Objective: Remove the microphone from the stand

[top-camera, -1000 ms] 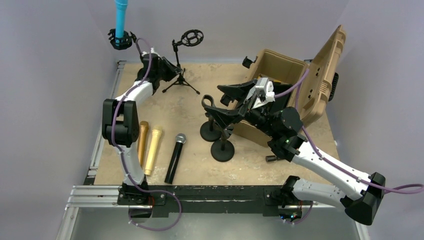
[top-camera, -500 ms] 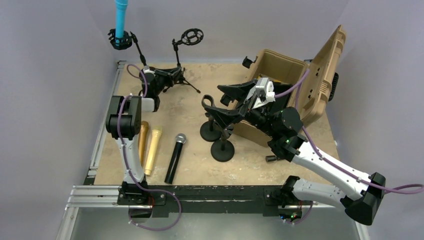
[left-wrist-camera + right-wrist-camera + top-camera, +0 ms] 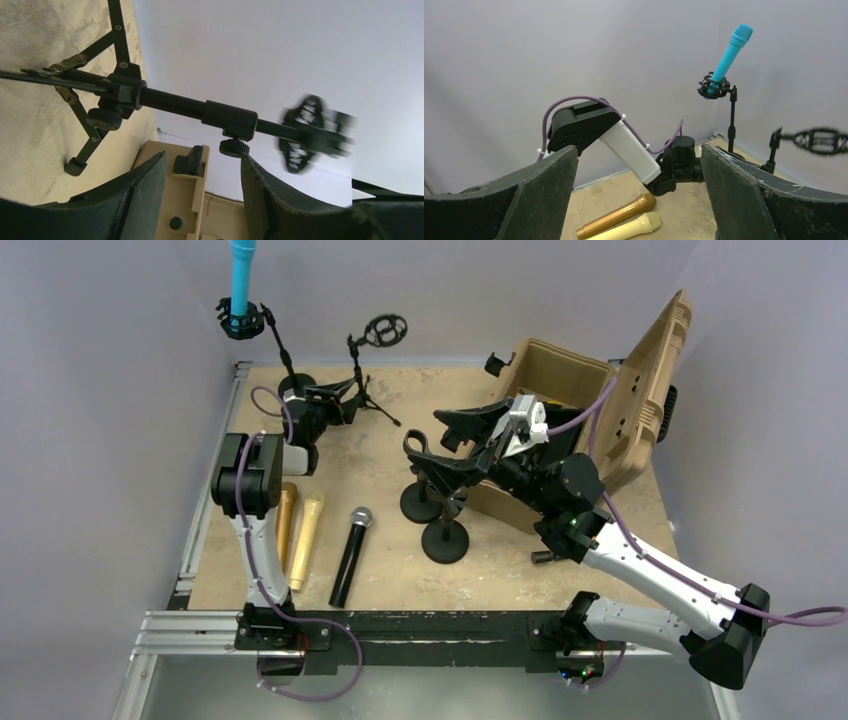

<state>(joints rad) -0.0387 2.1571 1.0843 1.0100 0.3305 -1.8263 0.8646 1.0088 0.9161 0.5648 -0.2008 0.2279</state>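
Well apart from left hand stands the blue microphone.

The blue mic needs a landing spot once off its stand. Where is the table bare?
Bare: the middle of the table between the tripod stand and the round-base stands, and the near strip between the black microphone and those stands. Crowded: the left side, with gold microphones and the left claw; the right, with the case.

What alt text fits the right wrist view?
A blue microphone sits in the shock mount of a stand, upper right. At centre is the left arm; a gold microphone and a cream microphone lie below, framed by the open right gripper.
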